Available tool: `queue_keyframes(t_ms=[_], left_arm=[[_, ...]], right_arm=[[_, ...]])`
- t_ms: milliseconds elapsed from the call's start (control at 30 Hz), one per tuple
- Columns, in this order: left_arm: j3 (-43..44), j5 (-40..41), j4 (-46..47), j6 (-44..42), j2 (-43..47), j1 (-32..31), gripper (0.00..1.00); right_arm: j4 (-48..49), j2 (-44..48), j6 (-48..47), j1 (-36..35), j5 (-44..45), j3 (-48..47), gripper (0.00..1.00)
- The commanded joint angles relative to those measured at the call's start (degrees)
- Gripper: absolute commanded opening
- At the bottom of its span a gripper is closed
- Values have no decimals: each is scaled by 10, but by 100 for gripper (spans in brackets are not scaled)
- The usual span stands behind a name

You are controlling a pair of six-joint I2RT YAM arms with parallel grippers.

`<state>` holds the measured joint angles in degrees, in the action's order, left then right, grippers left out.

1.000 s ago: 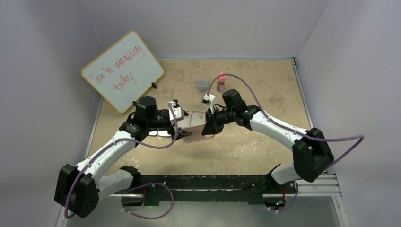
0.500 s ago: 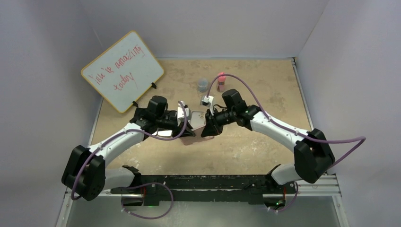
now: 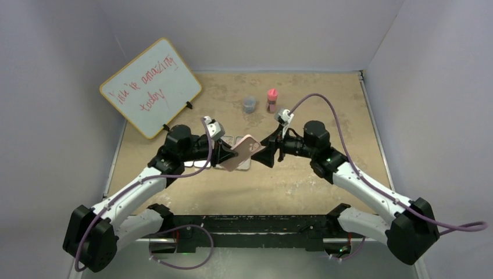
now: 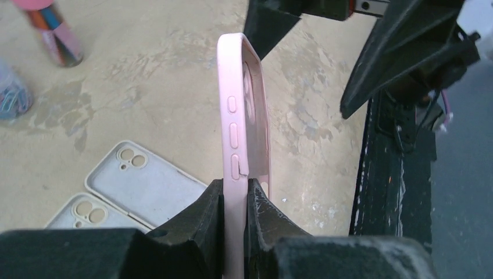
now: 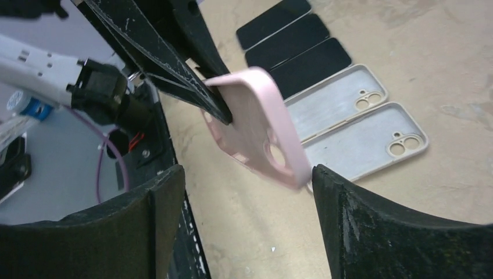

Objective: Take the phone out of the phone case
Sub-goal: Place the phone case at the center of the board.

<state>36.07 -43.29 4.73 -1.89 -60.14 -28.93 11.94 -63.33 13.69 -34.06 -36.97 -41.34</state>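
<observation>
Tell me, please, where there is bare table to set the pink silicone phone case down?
Bare: the sandy table's near strip between two white cases and the black base rail; right of the pink bottle. Crowded: the centre beneath the pink silicone case, where they and three black phones lie.

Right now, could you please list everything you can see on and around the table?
phone case: one, pink, held in the air at mid-table
spare cases: two, off-white, flat on the table side by side, insides up
slabs: three, black, probably phones, in a row beside the spare cases
whiteboard: one, white with red writing, propped at far left
cup: one, grey, far middle
bottle: one, pink cap, right of the cup
table: one, sandy
left pincer: one, black, shut on the phone case's edge
right pincer: one, black, open, facing the phone case, not gripping it
</observation>
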Motion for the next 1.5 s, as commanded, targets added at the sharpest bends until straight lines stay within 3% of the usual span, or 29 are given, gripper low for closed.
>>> queue_keyframes(t_ms=[0,100,367,700,800,933,1033,1100,1233,1333,1467], left_arm=[[-82,110,214,229,68,0,0],[-129,172,312,326,104,0,0],[-173,225,416,473,112,-1,0],[-192,220,480,532,68,-10,0],[-199,218,508,546,61,-14,0],[-202,213,509,543,61,-15,0],[-202,219,483,521,77,-16,1],[-198,232,445,494,103,-15,10],[-172,293,303,404,167,-15,37],[-118,379,121,312,217,-15,54],[-39,485,-37,208,244,-15,69]], right_arm=[[149,43,109,-1,101,67,84],[222,45,163,-1,108,105,85],[350,-10,239,-21,58,114,86],[433,-68,290,-52,48,86,84],[427,-85,294,-56,57,73,74],[430,-99,297,-56,58,68,47],[406,-99,290,-56,61,66,16],[389,-97,288,-56,64,67,0],[335,-84,285,-54,78,66,0],[216,-72,251,-46,121,51,0],[112,-72,242,-1,142,54,0]])
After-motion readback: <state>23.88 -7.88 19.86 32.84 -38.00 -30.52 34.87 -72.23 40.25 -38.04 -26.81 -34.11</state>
